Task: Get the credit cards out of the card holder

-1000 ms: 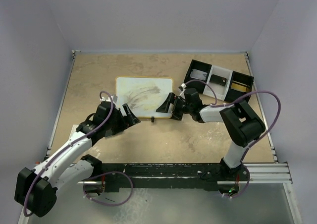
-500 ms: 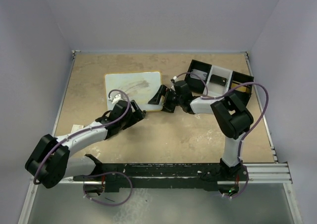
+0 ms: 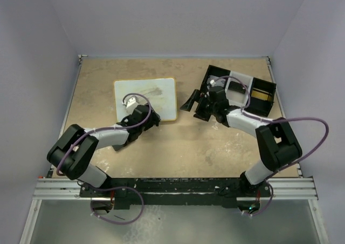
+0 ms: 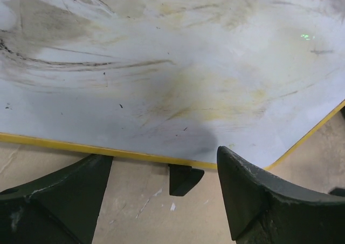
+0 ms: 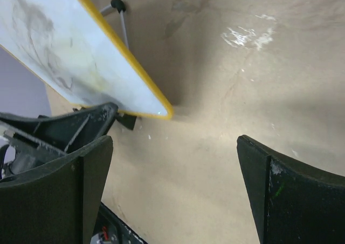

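A white board with a yellow rim (image 3: pixel 144 98) lies left of the table's middle. My left gripper (image 3: pixel 152 120) sits at its near right corner, open and empty (image 4: pixel 164 163). Just ahead of it a small black tab (image 4: pixel 183 178) pokes out from under the yellow edge. I cannot tell whether the tab belongs to the card holder. The card holder and the credit cards do not show clearly anywhere. My right gripper (image 3: pixel 195 108) hovers open over bare table (image 5: pixel 173 147) between the board and the tray, with nothing between its fingers.
A black-and-white three-compartment tray (image 3: pixel 265 87) stands at the back right, partly covered by my right arm and its cable. A thin grey leg with a black tip (image 5: pixel 117 7) shows by the board's right edge. Walls close in the table's sides.
The board has slid left and away. My left gripper followed it to its near right corner. My right gripper drew back to the right, toward the tray.
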